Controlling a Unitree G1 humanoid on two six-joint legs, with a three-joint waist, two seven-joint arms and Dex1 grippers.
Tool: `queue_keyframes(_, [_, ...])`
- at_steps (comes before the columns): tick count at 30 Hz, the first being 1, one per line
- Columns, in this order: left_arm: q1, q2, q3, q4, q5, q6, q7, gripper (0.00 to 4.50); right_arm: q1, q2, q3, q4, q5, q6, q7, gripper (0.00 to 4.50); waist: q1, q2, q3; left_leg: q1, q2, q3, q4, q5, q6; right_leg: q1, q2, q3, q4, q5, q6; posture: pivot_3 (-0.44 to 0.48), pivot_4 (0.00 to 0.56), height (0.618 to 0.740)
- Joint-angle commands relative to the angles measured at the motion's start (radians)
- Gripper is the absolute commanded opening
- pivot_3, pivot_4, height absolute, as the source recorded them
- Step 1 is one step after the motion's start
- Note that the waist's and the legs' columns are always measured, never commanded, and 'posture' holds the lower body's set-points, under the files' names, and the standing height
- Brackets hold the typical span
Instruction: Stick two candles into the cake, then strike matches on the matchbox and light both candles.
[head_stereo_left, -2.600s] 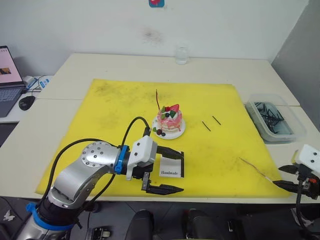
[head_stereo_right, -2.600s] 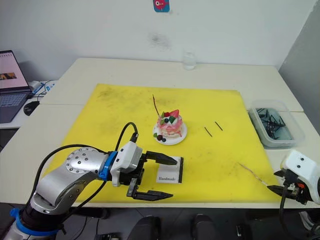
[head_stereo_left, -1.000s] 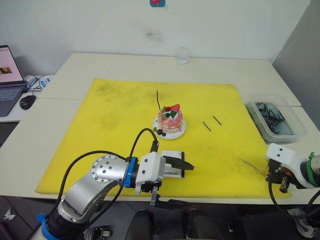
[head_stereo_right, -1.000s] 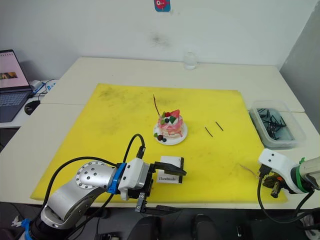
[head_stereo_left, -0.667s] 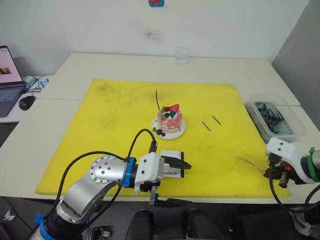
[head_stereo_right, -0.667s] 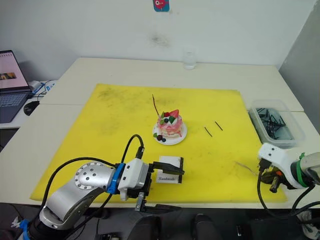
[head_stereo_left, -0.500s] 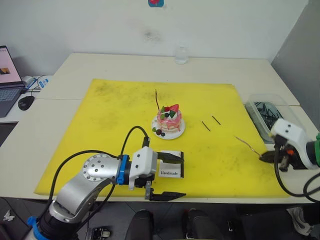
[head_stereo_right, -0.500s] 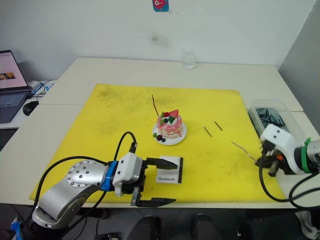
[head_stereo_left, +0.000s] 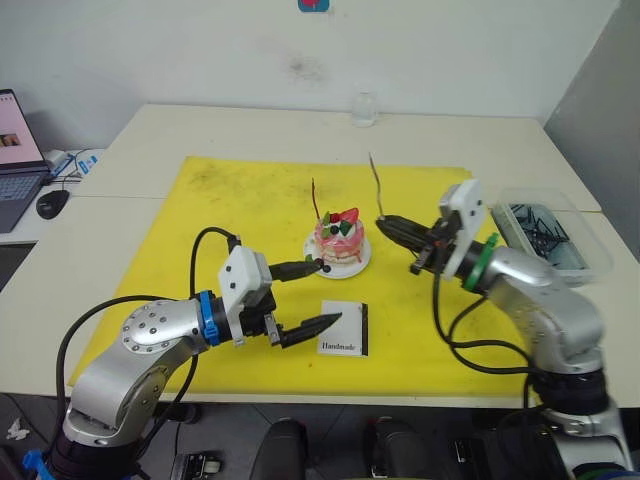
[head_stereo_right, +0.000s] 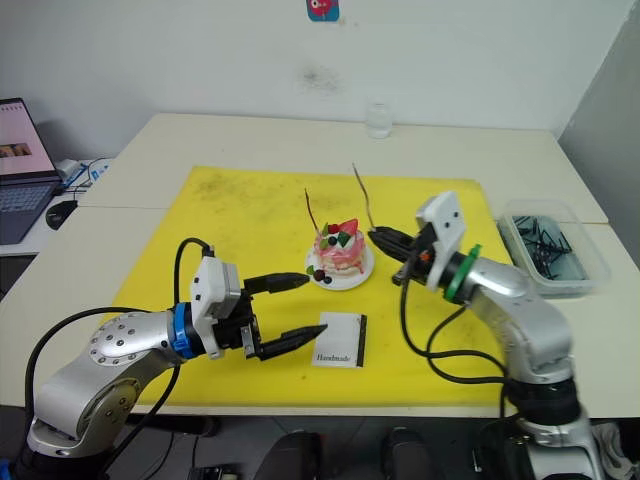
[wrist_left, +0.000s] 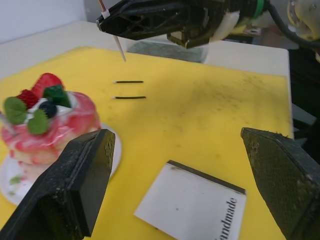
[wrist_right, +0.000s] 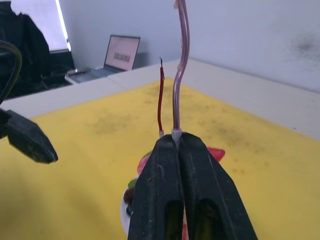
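I see the right claw (head_stereo_left: 388, 222) just right of the cake (head_stereo_left: 339, 241), its fingers pressed together on the pale end of a candle (head_stereo_left: 375, 181) that rises nearly upright from the tips. In the right wrist view that held candle is the wavy pinkish stick coming up out of the clamped fingers (wrist_right: 165, 200), with the cake partly visible just beyond them.

A second candle (head_stereo_left: 315, 201) already stands in the cake at its far left edge, leaning a little. The cake sits on its white plate (head_stereo_left: 357, 267) near the middle of the yellow mat (head_stereo_left: 230, 210).

My left claw (head_stereo_left: 308, 296) hangs low over the mat, left of the cake's near side, fingers spread wide apart and gripping nothing. Its upper finger reaches toward the plate's left rim; the lower finger points at the matchbox (head_stereo_left: 343, 329). The matchbox lies flat on the mat just in front of the cake, its black strip along the right edge, apart from both fingers as far as I can tell.

Two matches (wrist_left: 129, 89) lie side by side on the mat to the right of the cake, mostly hidden behind the right arm from the head camera.

A clear bin (head_stereo_left: 549, 233) of dark sticks sits on the tabletop (head_stereo_left: 250, 130) off the mat's right edge. A small glass (head_stereo_left: 364, 109) stands at the far side, and a laptop (head_stereo_left: 18, 158) at the far left.
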Motion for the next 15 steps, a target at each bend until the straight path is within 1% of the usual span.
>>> queue_keyframes(1, [-0.017,-0.021,0.04,-0.007,-0.022,0.008,0.045,4.5,-0.022,0.08,0.023,0.115,-0.076,-0.22,-0.029,0.03,0.0,0.0,0.0,0.0,0.0,0.0,0.0,0.0,0.0,0.0,0.0,0.0,0.0,0.0,0.0,0.0,0.15,0.74])
queue_keyframes(5, [-0.019,-0.035,0.031,-0.017,-0.021,0.02,0.072,4.5,-0.026,0.177,0.04,0.291,-0.143,-0.409,-0.057,0.03,-0.001,0.0,0.0,0.001,0.001,0.0,0.0,0.0,0.0,0.0,0.001,-0.001,0.001,0.0,0.0,0.0,0.15,0.74])
queue_keyframes(9, [-0.018,-0.04,0.017,-0.018,-0.016,0.022,0.076,4.5,-0.041,0.223,0.043,0.39,-0.192,-0.543,-0.078,0.03,-0.003,0.0,0.0,0.001,0.001,0.0,0.0,0.0,0.0,0.0,0.001,-0.001,0.002,0.0,0.0,0.0,0.15,0.74])
queue_keyframes(15, [-0.044,-0.033,0.005,-0.006,-0.015,0.026,0.062,4.5,-0.058,0.251,0.047,0.49,-0.206,-0.619,-0.079,0.03,-0.006,0.0,0.0,0.001,0.001,0.0,0.0,0.0,0.0,0.0,0.001,-0.001,0.002,0.001,-0.001,0.0,0.15,0.74])
